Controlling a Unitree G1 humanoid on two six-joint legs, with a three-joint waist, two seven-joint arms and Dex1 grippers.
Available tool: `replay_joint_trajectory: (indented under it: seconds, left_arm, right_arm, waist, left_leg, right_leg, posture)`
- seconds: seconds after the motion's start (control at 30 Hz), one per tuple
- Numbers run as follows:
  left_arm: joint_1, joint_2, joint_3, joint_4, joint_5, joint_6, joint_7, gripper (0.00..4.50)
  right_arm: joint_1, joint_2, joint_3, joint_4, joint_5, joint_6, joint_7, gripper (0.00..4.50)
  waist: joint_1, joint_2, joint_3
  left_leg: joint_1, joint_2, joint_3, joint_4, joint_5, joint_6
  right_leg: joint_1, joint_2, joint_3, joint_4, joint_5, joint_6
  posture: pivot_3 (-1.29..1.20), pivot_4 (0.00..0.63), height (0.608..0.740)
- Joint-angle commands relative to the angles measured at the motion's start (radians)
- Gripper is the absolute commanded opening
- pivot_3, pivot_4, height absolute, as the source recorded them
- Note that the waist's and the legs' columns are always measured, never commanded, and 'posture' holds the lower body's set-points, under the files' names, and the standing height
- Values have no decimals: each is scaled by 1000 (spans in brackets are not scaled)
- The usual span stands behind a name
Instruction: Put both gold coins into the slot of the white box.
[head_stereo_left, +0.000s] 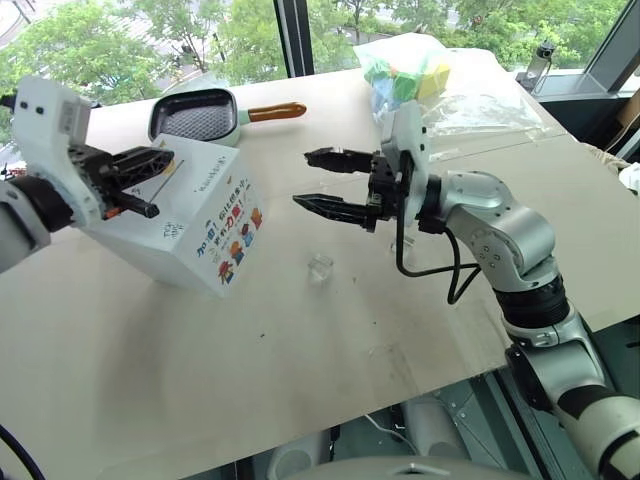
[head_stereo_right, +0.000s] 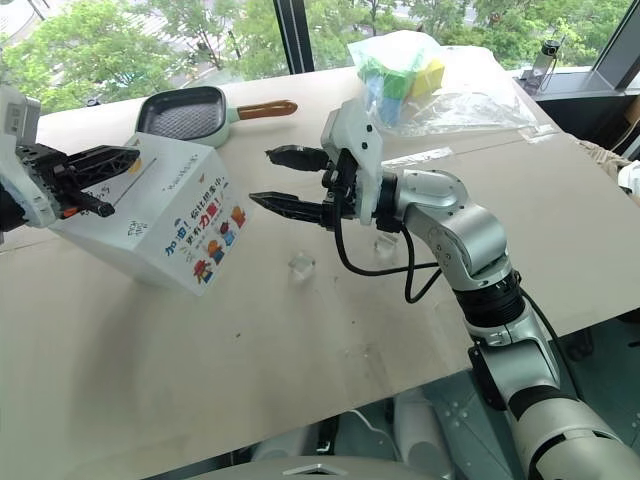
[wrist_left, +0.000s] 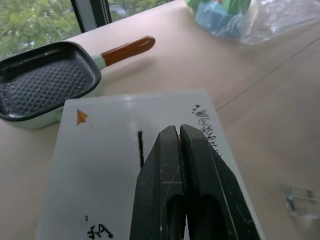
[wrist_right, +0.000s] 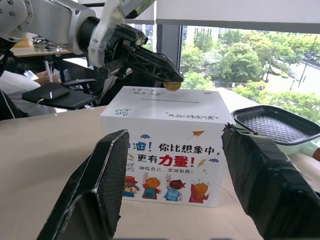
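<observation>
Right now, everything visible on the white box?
The white box is a cardboard-looking cube on the tan table, in front of the grill pan. One side shows cartoon figures and red characters. The top carries black handwriting and a thin dark slot. The shut left gripper hovers at the slot with a gold coin.

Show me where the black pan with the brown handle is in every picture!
Left eye view: the black pan lies just behind the white box.
Right eye view: same spot, pan behind the box.
Left wrist view: pan lies just beyond the box face with the slot.
Right wrist view: pan sits beside and behind the box.
Shared landmark: the white box, next to the pan in all four.
</observation>
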Motion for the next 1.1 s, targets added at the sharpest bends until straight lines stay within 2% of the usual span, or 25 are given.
replay_joint_trajectory:
  seconds: [0.03,0.2,0.6,0.7,0.77,0.87,1.0,1.1]
  left_arm:
    - [9,-18,22,3,64,14,-19,0]
    - [47,-36,23,-9,157,36,-29,0]
    - [47,-114,28,-27,240,64,-51,0]
    - [42,-127,19,-31,263,60,-58,877]
    - [27,-141,14,-31,287,47,-46,1802]
    - [-6,-173,25,-45,320,-20,-62,2945]
    - [-47,-253,93,-105,270,-110,-127,2945]
    - [-33,-314,167,-204,118,-108,-192,2945]
  right_arm:
    - [-13,2,-32,-33,12,-7,-1,3200]
    - [-9,4,-40,-40,24,6,-5,3200]
    - [-17,10,-48,-36,27,12,-5,3200]
    - [-22,12,-51,-39,30,18,-10,3235]
    - [-24,12,-52,-41,31,23,-11,3235]
    - [-24,7,-55,-46,37,33,-12,3235]
    - [-16,-4,-72,-50,55,47,-9,3235]
    - [16,-36,-94,-71,85,64,10,3235]
  waist:
    - [0,0,0]
    - [-2,0,0]
    - [-1,0,0]
    - [-1,0,0]
    - [0,0,0]
    - [1,0,0]
    - [3,0,0]
    - [3,-1,-1]
  left_leg:
    - [0,0,0,0,0,0]
    - [0,0,0,0,0,0]
    - [2,0,0,0,0,0]
    - [2,0,0,1,0,0]
    - [2,0,0,1,0,-1]
    - [2,0,0,1,0,-1]
    - [0,0,0,2,0,-1]
    - [0,0,0,2,0,-1]
  right_leg:
    - [0,0,0,0,0,0]
    - [0,-1,0,0,0,0]
    - [0,-1,1,4,0,0]
    - [0,-1,1,4,0,0]
    - [0,-1,1,5,0,0]
    - [0,-2,0,5,0,0]
    - [0,-2,0,4,0,0]
    - [0,-2,0,3,0,0]
  posture:
    - [0,150,721]
    - [0,150,721]
    - [0,150,721]
    - [0,150,721]
    - [0,150,721]
    - [0,150,721]
    - [0,150,721]
    - [0,150,721]
